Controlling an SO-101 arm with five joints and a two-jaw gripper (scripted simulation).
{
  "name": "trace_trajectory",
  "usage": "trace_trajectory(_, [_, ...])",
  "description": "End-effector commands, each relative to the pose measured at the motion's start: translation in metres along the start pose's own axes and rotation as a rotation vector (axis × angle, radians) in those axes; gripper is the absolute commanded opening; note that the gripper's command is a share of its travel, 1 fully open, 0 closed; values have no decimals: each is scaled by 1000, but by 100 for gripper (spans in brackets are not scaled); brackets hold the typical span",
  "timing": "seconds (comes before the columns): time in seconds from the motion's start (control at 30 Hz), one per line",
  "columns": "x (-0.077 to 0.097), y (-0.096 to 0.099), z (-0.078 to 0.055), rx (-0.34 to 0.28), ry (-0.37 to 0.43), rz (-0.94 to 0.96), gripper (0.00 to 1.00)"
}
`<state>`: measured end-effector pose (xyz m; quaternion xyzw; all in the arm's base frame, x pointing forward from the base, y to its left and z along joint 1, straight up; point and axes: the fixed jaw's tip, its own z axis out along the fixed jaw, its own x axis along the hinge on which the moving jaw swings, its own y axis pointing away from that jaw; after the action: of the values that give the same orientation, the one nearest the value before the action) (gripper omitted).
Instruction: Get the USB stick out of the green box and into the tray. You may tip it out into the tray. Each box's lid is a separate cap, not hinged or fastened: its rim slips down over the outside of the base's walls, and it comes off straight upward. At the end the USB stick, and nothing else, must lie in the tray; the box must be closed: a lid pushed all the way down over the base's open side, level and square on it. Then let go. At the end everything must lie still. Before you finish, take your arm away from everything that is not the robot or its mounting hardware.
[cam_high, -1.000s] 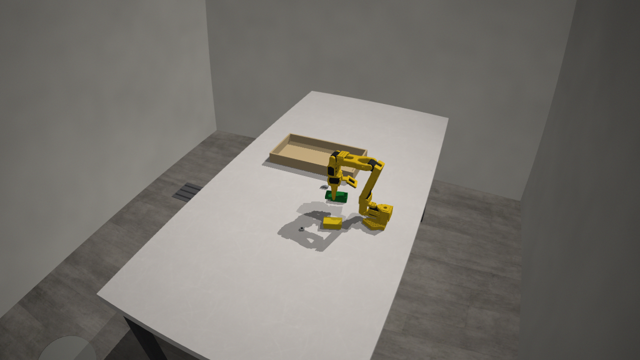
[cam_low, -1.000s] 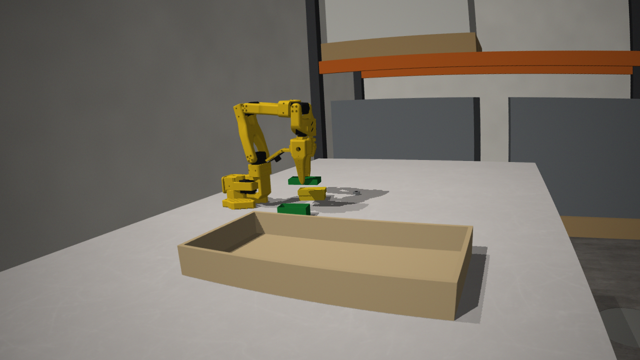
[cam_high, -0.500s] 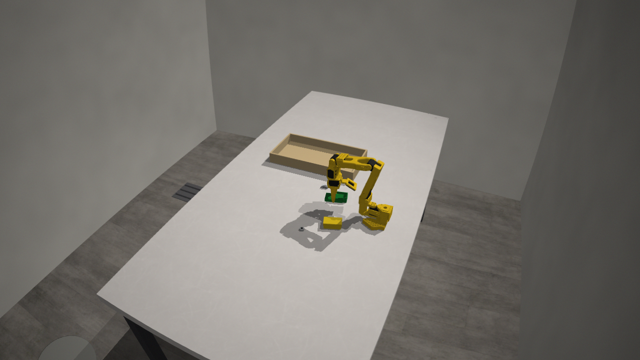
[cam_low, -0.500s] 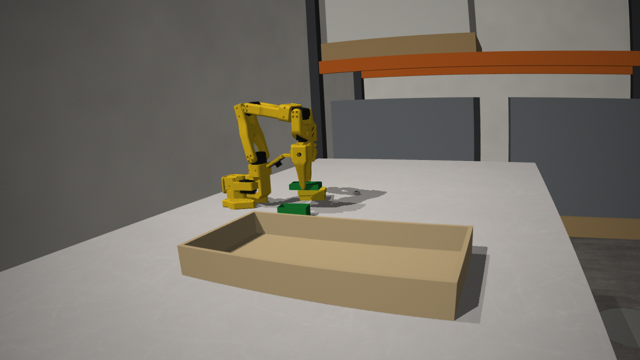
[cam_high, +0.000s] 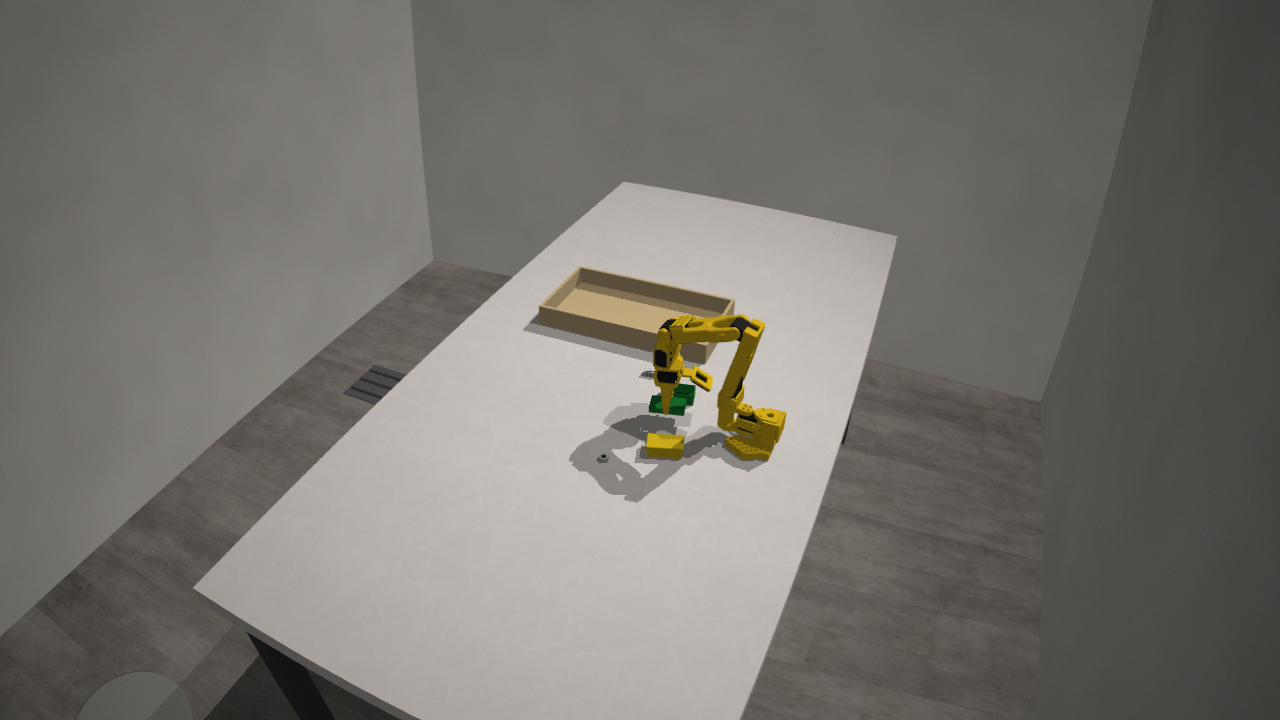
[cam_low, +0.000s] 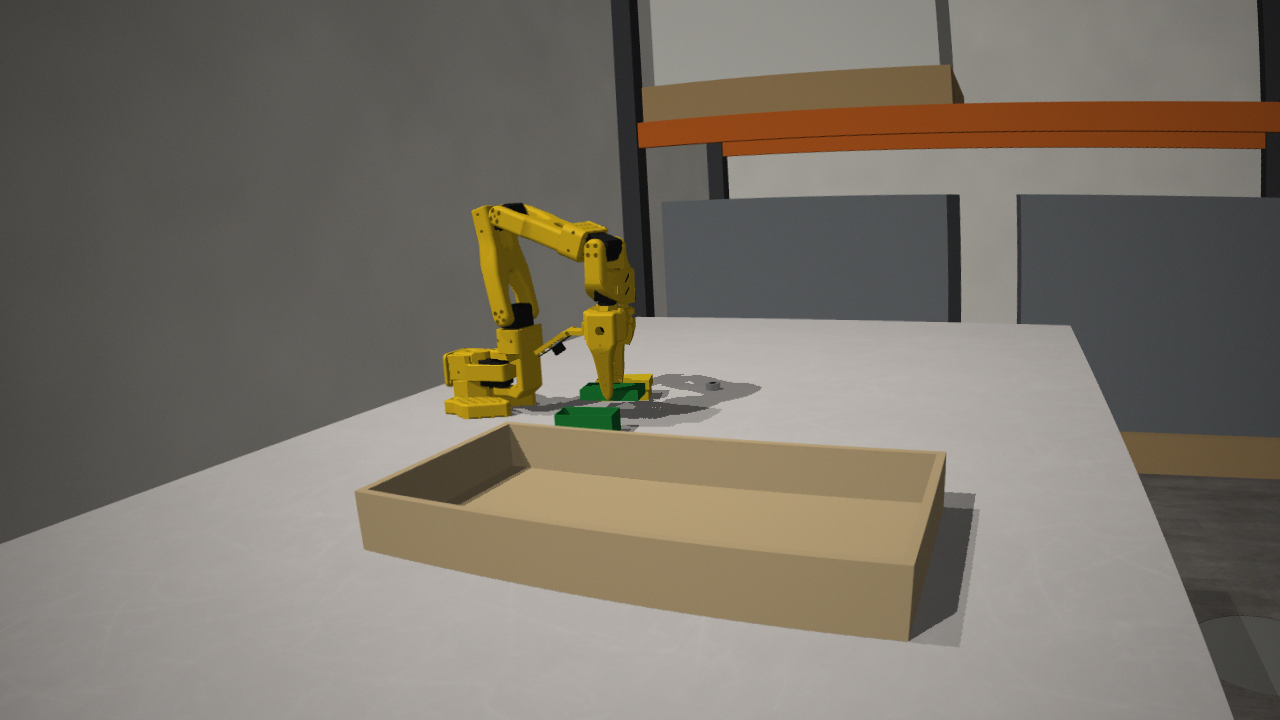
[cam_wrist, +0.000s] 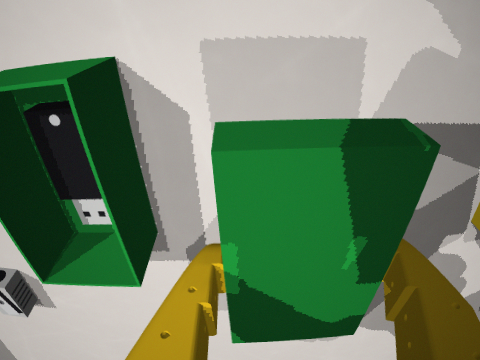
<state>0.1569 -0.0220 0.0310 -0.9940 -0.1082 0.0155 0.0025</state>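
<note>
Wrist view, left: the USB stick (cam_wrist: 62, 150) lies inside the open green base (cam_high: 687, 391) (cam_low: 588, 420) (cam_wrist: 117, 165). Centre: your gripper (cam_high: 666, 411) (cam_low: 607, 396) (cam_wrist: 305, 255), jaws parted by the lid's width, grips the green lid (cam_high: 656, 406) (cam_low: 592, 392) (cam_wrist: 280, 210). Uncapping's in hand, I judge; next, park the lid level, release.

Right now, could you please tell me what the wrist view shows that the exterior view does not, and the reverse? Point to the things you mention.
Only the wrist view shows the USB stick (cam_wrist: 65, 150), lying in the green base, and the sharpener (cam_wrist: 17, 292) near that base.

Only the exterior view shows the tray (cam_low: 626, 555) and the orange beam (cam_low: 895, 116) behind the table.

Both show the green base (cam_low: 586, 420) (cam_wrist: 115, 165), open, and the green lid (cam_low: 628, 392) (cam_wrist: 285, 215) between the jaws.
</note>
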Motion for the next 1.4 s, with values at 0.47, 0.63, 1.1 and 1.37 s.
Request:
trace_trajectory(0.47, [3,-1,17,-8,30,4,21])
trace_trajectory(0.63, [2,-1,20,-8,30,4,21])
trace_trajectory(1.1, [2,-1,20,-8,30,4,21])
trace_trajectory(1.37, [2,-1,20,-8,30,4,21])
